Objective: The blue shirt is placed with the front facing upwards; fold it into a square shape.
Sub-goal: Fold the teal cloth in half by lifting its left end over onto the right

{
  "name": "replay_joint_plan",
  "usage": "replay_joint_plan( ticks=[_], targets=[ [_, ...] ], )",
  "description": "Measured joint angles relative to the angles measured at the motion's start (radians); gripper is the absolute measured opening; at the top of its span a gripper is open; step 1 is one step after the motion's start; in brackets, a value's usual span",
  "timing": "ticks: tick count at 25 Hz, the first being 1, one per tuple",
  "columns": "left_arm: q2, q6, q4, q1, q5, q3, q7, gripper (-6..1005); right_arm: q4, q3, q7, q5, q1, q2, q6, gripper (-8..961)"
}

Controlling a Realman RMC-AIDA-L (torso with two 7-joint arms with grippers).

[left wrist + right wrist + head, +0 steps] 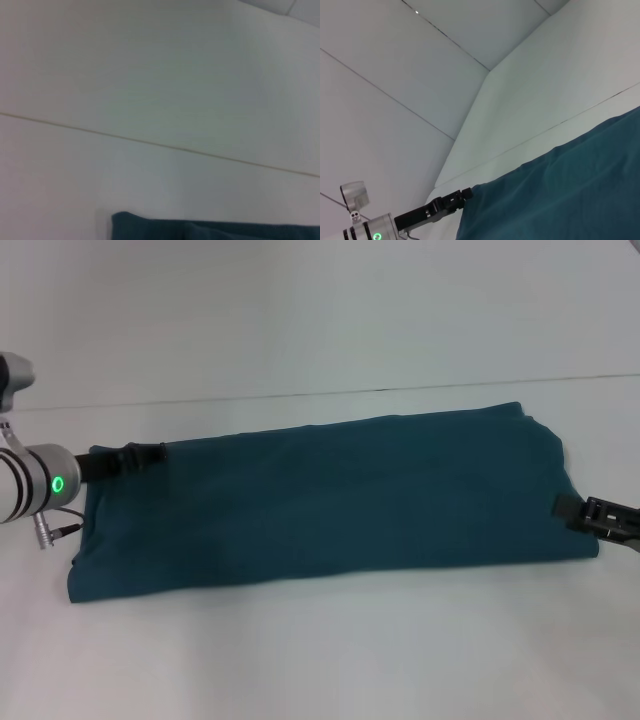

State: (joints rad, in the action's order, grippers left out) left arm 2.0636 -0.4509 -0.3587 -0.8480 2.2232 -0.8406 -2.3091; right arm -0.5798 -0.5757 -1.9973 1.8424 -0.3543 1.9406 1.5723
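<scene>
Blue shirt (pixel 330 500) folded into a long band across the white table (pixel 320 660). Left gripper (pixel 150 455) and right gripper (pixel 572 508) at opposite ends; finger state indiscernible.

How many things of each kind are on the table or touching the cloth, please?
Shirt: 1, teal-blue, folded into a long band.
Grippers: 2, the left gripper at the shirt's left end, the right gripper at its right end.
Table: 1, white.
Total: 4.
</scene>
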Motion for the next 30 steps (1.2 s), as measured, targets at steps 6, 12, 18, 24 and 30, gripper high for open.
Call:
replay_joint_plan(
  ticks=[6, 12, 18, 24, 30],
  targets=[
    [0.003, 0.002, 0.002, -0.011, 0.011, -0.017, -0.003, 824, 0.000, 0.002, -0.006, 0.000, 0.004, 0.000, 0.000, 915],
    [0.000, 0.004, 0.003, -0.012, 0.019, -0.015, -0.006, 636, 0.000, 0.002, -0.006, 0.000, 0.005, 0.000, 0.000, 914],
    [0.000, 0.012, 0.003, -0.013, 0.020, -0.016, -0.006, 478, 0.000, 0.000, -0.006, 0.000, 0.006, 0.000, 0.000, 914],
    [0.000, 0.016, 0.004, -0.012, 0.028, -0.015, -0.007, 189, 0.000, 0.001, -0.006, 0.000, 0.009, 0.000, 0.001, 914],
    [0.002, 0.021, -0.001, -0.009, 0.029, -0.013, -0.007, 11, 0.000, 0.002, -0.008, 0.000, 0.011, 0.000, 0.001, 915]
  ],
)
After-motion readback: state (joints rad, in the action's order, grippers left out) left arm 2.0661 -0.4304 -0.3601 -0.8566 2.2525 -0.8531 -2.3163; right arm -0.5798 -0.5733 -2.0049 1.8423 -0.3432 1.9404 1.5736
